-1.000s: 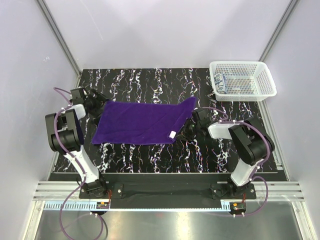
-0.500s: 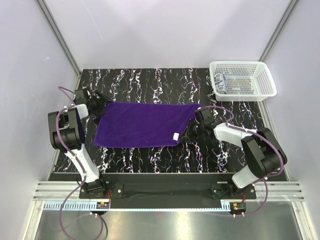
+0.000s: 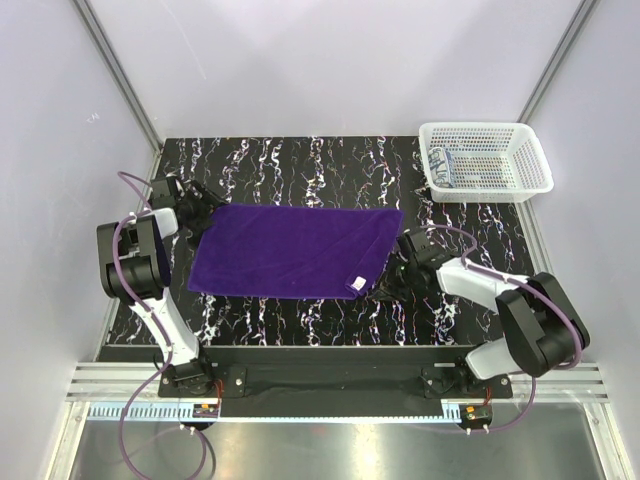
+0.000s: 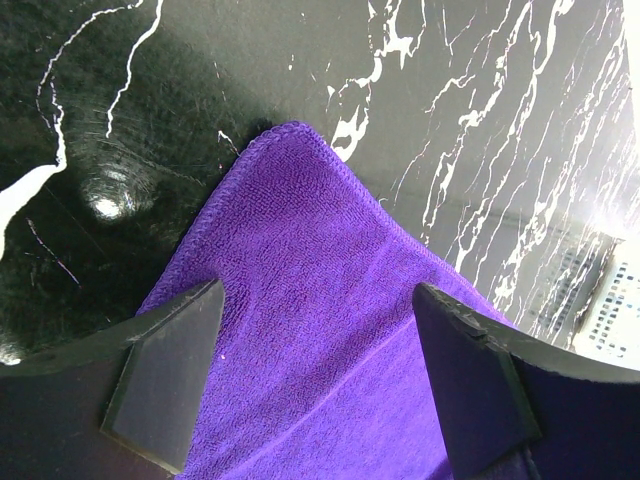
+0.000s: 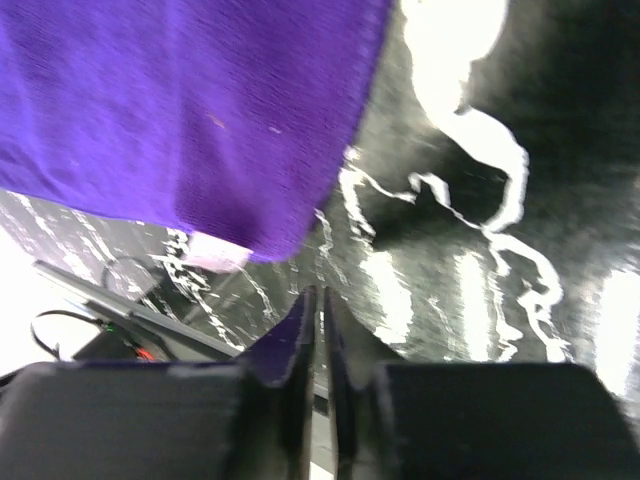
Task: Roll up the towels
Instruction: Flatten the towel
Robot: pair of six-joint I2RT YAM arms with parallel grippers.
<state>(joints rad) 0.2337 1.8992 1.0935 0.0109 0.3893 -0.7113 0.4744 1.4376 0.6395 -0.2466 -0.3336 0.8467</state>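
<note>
The purple towel (image 3: 295, 250) lies spread flat on the black marble table (image 3: 300, 165). My left gripper (image 3: 203, 207) is open at the towel's far left corner. In the left wrist view the towel (image 4: 310, 380) lies under the gripper (image 4: 318, 300), with one finger on each side. My right gripper (image 3: 390, 283) is shut and empty, low over the table just right of the towel's near right corner. That corner and its white label (image 5: 215, 255) lie ahead of the closed tips (image 5: 320, 295). The patterned towel (image 3: 443, 165) lies rolled in the basket.
The white mesh basket (image 3: 520, 160) stands at the far right corner of the table. Grey walls close in the table at the back and both sides. A metal rail (image 3: 330, 380) runs along the near edge by the arm bases.
My right gripper has moved toward the near edge along the towel's right side. The towel's right edge has shifted right and lies flatter. The left gripper has barely moved.
</note>
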